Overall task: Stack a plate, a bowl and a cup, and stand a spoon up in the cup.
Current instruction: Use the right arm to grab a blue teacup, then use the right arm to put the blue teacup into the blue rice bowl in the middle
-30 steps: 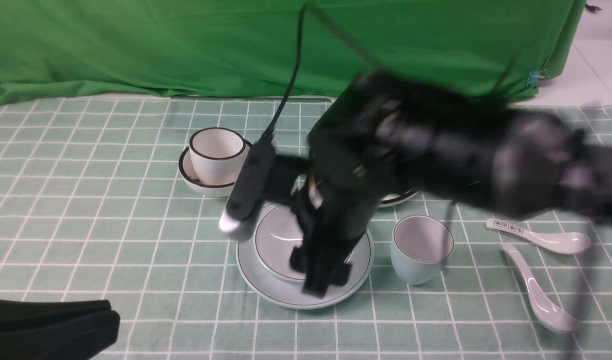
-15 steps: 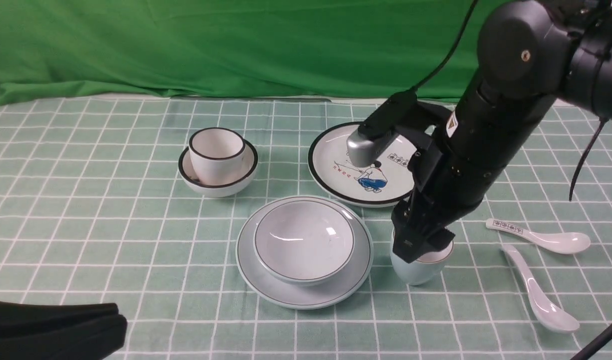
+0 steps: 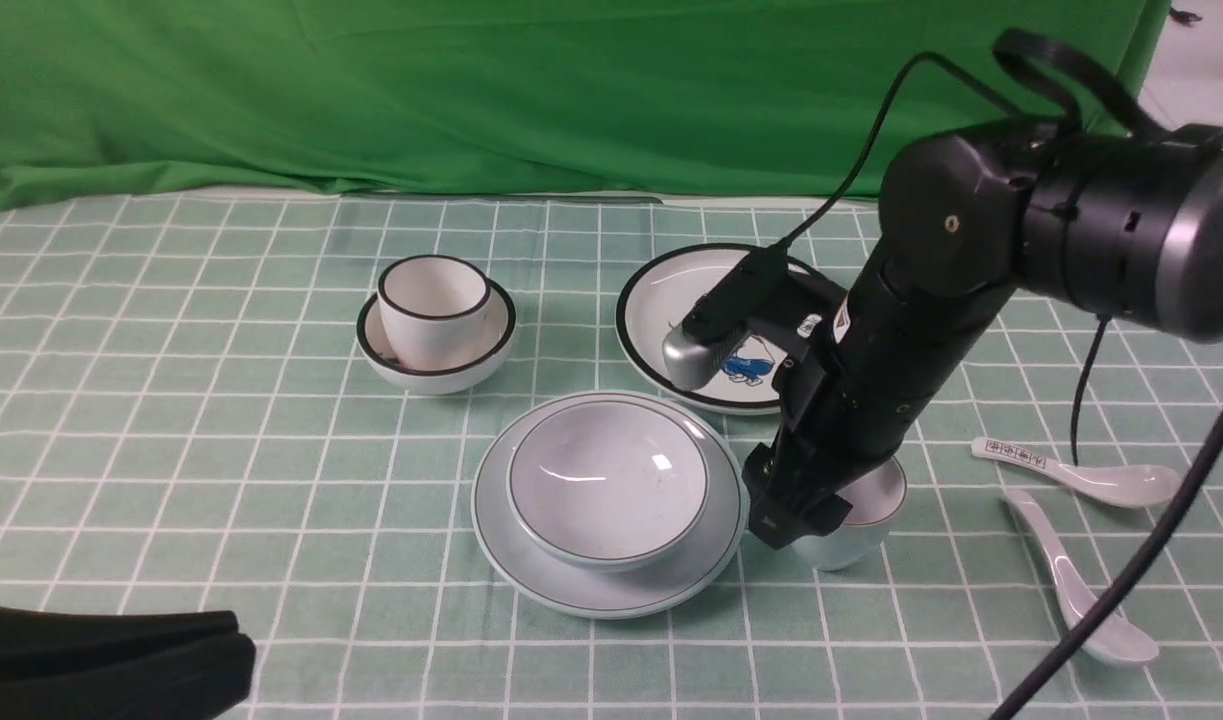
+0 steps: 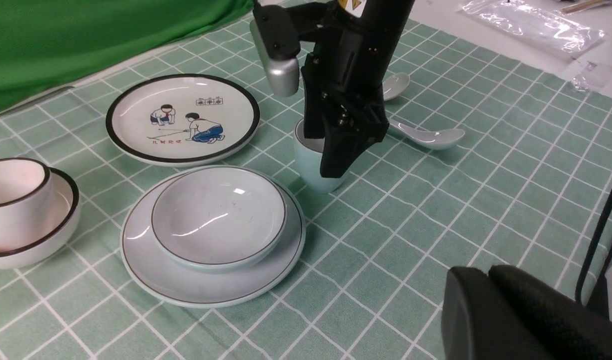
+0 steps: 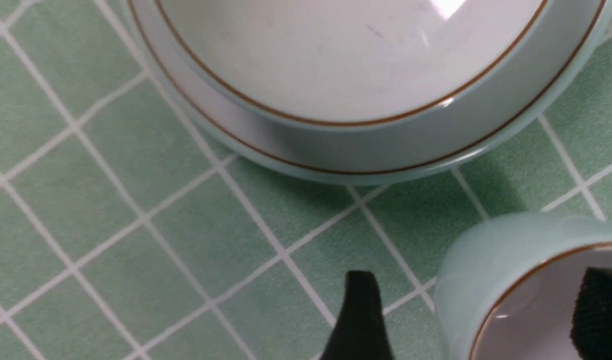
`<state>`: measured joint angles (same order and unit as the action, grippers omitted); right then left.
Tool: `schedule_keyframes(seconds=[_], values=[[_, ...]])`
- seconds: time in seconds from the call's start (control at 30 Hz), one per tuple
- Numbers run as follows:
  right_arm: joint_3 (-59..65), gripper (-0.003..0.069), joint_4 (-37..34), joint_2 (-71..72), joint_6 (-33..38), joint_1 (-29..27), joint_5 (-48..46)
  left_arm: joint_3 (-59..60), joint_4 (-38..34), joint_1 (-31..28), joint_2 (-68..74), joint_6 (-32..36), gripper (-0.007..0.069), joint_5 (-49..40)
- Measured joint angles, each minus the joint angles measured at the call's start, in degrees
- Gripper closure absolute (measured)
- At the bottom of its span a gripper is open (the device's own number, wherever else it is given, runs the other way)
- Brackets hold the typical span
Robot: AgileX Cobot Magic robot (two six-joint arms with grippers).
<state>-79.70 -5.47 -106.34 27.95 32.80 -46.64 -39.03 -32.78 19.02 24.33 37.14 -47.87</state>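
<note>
The bowl [image 3: 607, 482] sat on the plate [image 3: 716, 545] near the tabletop's middle. Right of it, toward the tabletop's right edge, the cup [image 3: 851, 548] stood partly hidden by the spread right end effector [image 3: 799, 507], one finger over its mouth, the other outside. The plain spoon [image 3: 1076, 590] lay nearer the right edge, the character-marked spoon [image 3: 1121, 484] just beyond. The cartoon plate [image 3: 676, 290], partly blocked by the arm, and the black-rimmed cup [image 3: 433, 325] in its bowl [image 3: 471, 372] stood toward the far edge. The left end effector [image 4: 491, 280] was shut.
</note>
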Motion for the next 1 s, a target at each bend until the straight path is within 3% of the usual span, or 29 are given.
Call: schedule_keyframes(seconds=[0.23,0.3,0.43,0.5,0.7,1.0], values=[[0.00,0.0146,1.58,-3.01,0.00,0.00,0.96,0.00,-0.04,0.00,0.00,0.00,0.0608,-0.51],[0.00,0.0210,1.58,-3.30,0.00,0.00,1.20,0.00,-0.04,0.00,0.00,0.00,0.0608,-0.63],[0.00,0.0494,1.53,-3.38,0.00,0.00,0.53,0.00,-0.04,0.00,0.00,0.00,0.0608,-0.63],[0.00,0.0570,1.59,-3.38,-0.16,0.00,-0.29,0.00,-0.04,0.00,0.00,0.00,0.0608,-0.63],[-3.76,0.0571,1.57,-2.31,-3.71,0.76,-5.41,0.00,-0.04,0.00,0.00,0.00,0.0608,-0.63],[-19.22,0.0571,0.71,-3.08,-4.29,9.49,-7.38,0.00,-0.04,0.00,0.00,1.16,0.0608,-0.51]])
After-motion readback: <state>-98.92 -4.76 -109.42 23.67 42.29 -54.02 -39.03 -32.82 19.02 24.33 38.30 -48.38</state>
